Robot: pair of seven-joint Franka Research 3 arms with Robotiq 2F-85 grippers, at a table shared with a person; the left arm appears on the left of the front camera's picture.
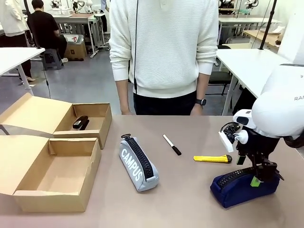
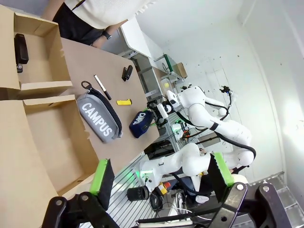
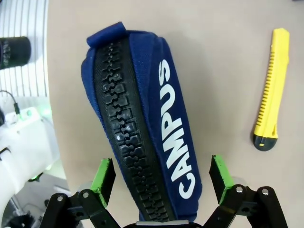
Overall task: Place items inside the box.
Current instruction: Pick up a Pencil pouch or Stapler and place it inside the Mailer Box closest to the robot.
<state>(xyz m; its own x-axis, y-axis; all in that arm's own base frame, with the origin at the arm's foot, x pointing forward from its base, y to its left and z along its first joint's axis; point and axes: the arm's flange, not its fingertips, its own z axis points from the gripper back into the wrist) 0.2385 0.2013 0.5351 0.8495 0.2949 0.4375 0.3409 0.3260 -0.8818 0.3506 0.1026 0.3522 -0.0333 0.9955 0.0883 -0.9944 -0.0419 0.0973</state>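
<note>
A navy "CAMPUS" pencil case (image 1: 240, 186) (image 3: 142, 114) lies at the table's near right. My right gripper (image 1: 256, 180) (image 3: 161, 173) is lowered over it, open, with a green pad on either side and small gaps to the fabric. The yellow utility knife (image 1: 212, 159) (image 3: 270, 104) lies just beyond it. A black marker pen (image 1: 172, 144) and the grey "CAMPUS" case (image 1: 138, 164) (image 2: 99, 121) rest mid-table. The black stapler (image 1: 80, 122) (image 2: 20, 49) sits in the far cardboard box (image 1: 105, 118). My left gripper (image 2: 161, 173) is raised high and open, pointing nearly level.
The near cardboard box (image 1: 90, 161) at the left has its flap open and nothing inside. A person in a white sweater (image 1: 164, 47) stands at the far edge with both hands down. The table's right edge lies close to the navy case.
</note>
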